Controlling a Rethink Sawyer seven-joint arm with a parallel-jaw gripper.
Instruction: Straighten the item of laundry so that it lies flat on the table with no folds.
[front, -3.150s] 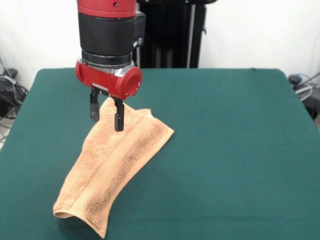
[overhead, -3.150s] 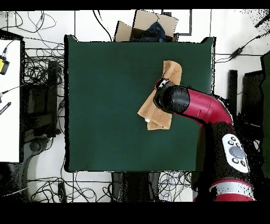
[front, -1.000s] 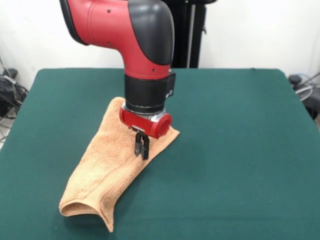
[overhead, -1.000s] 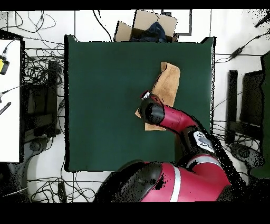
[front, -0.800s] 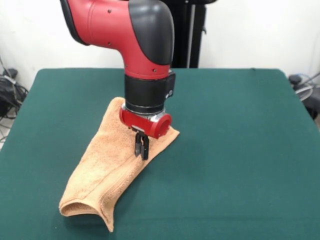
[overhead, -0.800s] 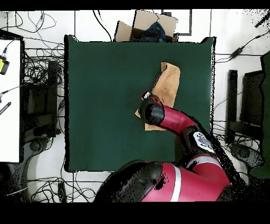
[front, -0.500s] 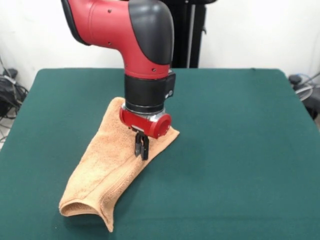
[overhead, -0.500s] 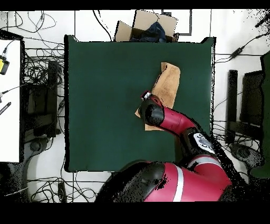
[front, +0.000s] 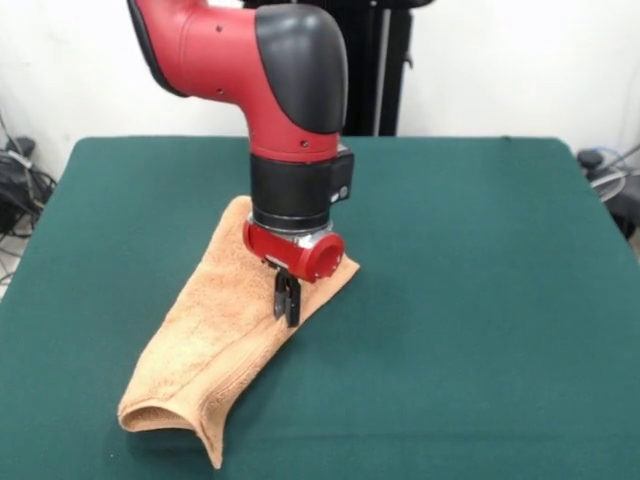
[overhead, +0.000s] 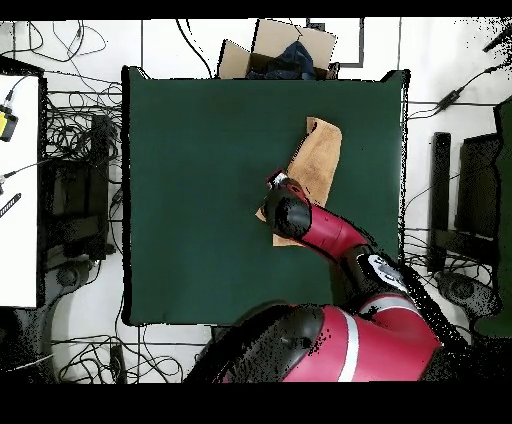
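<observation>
The pincer (front: 287, 308) is clenched on the upper layer of the folded towel (front: 205, 345), so it should pull sideways low over the tabletop (front: 480, 300), slowly

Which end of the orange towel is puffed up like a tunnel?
The towel's end nearest the front camera: it arches open off the table. The far end lies flat.

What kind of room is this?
Probably a robot lab. A red arm works on a towel on a green table, and cables cover the floor around it.
</observation>
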